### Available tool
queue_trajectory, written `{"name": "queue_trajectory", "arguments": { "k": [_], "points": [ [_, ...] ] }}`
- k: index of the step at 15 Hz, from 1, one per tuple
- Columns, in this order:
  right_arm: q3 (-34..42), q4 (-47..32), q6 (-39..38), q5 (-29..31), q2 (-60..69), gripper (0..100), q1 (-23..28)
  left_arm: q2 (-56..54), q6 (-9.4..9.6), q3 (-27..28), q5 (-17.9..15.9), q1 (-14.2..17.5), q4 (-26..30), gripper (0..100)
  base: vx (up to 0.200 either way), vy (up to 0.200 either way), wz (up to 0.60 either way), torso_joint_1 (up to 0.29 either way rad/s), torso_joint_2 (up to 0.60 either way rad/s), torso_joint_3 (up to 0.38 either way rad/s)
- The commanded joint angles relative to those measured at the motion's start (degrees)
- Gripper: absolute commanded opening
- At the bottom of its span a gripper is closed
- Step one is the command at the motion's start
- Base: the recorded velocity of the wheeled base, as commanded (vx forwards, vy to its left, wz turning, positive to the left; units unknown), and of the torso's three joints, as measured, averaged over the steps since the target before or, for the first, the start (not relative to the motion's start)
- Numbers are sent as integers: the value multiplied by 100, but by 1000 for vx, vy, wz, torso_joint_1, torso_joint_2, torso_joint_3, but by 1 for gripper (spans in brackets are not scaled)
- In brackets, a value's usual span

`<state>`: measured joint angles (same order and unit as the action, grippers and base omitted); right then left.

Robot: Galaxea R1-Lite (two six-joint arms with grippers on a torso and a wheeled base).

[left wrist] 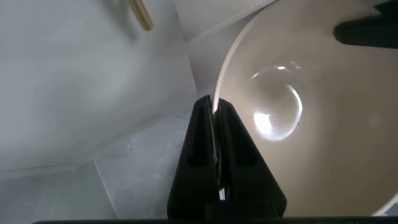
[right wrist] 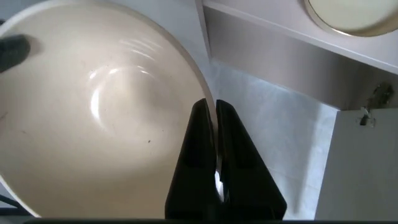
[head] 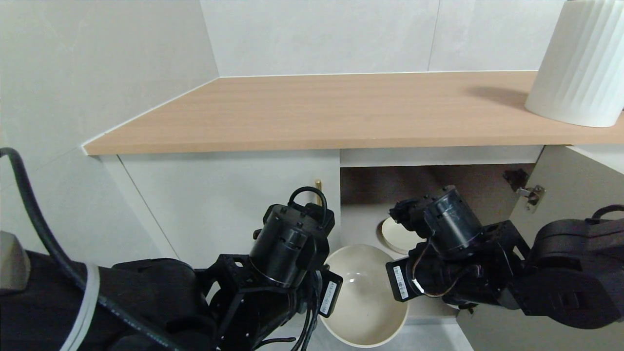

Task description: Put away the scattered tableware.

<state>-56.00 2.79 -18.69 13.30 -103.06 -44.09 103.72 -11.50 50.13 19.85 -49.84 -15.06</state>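
While both arms sit low in front of the cabinet, we see a large round cream bowl [head: 363,297] carried between them, mouth upward and glossy inside. The left gripper [left wrist: 216,109] has its black jaws drawn almost together, with only the thin rim of the bowl between them; one jaw lies inside the wall, the other outside. The right gripper [right wrist: 211,106] does the same on the opposite rim, its jaws narrowed to a slit that pinches the edge. We see the bowl touching nothing but these two pairs of jaws. It hangs over the pale floor [right wrist: 273,118], just before the open compartment on the right side of the cabinet.

Inside that compartment, on its bottom shelf [head: 360,219], lies a small round cream plate [head: 397,236], flat and set farther in, apart from the bowl. The compartment's pale door [head: 560,204] stands swung out to the right, with a metal hinge [head: 534,195] on its inner face. The left door [head: 219,204] is closed, and a slim brass handle [head: 318,187] stands near its right edge. Above runs the light wooden worktop [head: 317,112], and at its far right stands a tall white ribbed vessel [head: 580,63].
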Motion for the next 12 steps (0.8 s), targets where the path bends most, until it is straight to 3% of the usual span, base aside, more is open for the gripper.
{"name": "queue_trajectory", "arguments": {
  "k": [1,5,6,10,12],
  "points": [
    [19,-7,-3,32,-12,0,-12,17,-2,-3,10,0,11,0,0,0,0,0,0,0],
    [28,-7,-3,32,-4,0,-29,8,-2,-12,19,0,11,0,0,0,0,0,0,0],
    [37,-7,-3,32,-12,0,-29,-1,-2,-12,90,0,11,100,0,0,0,0,0,0],
    [19,-7,-311,32,-65,0,138,-168,-2,-12,195,0,11,100,0,0,0,0,0,0],
    [19,2,-636,24,-285,0,867,-282,-2,-12,230,0,11,100,0,0,0,0,0,0]
  ]
}}
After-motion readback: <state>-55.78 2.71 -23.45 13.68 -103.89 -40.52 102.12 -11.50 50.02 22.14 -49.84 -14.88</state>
